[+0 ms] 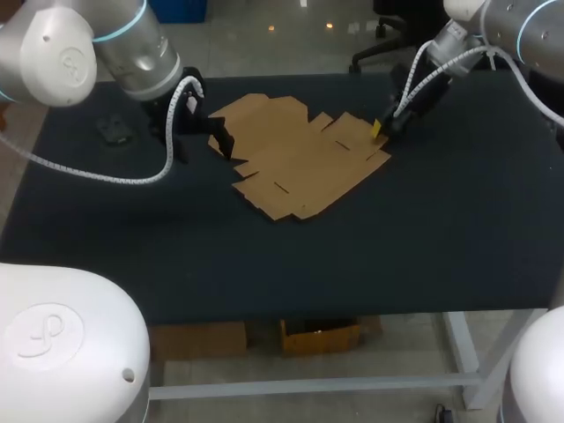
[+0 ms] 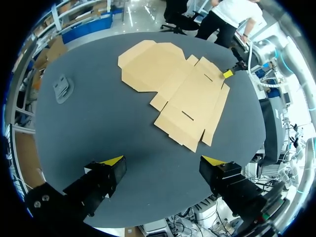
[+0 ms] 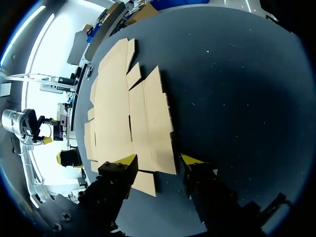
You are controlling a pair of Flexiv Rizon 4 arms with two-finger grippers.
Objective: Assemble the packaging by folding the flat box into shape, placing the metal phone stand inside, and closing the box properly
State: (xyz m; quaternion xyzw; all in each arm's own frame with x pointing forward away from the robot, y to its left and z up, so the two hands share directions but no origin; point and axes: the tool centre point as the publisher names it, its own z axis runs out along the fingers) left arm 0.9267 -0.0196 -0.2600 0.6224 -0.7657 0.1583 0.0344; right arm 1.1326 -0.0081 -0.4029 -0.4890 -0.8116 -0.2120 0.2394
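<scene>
Two open-fingered grippers flank the flat box (image 1: pixel 295 163), left gripper (image 2: pixel 163 160) beside its left edge, right gripper (image 3: pixel 159 159) over its right flap; folding appears unstarted, so next probably pinch and raise a flap.

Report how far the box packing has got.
Done: nothing yet. The flat box lies fully unfolded on the table. In hand: the right gripper is open at the box's edge, gripping nothing; the left gripper is open and empty, short of the box. Left: folding, then putting in the metal phone stand, which lies apart from the box, then closing.
</scene>
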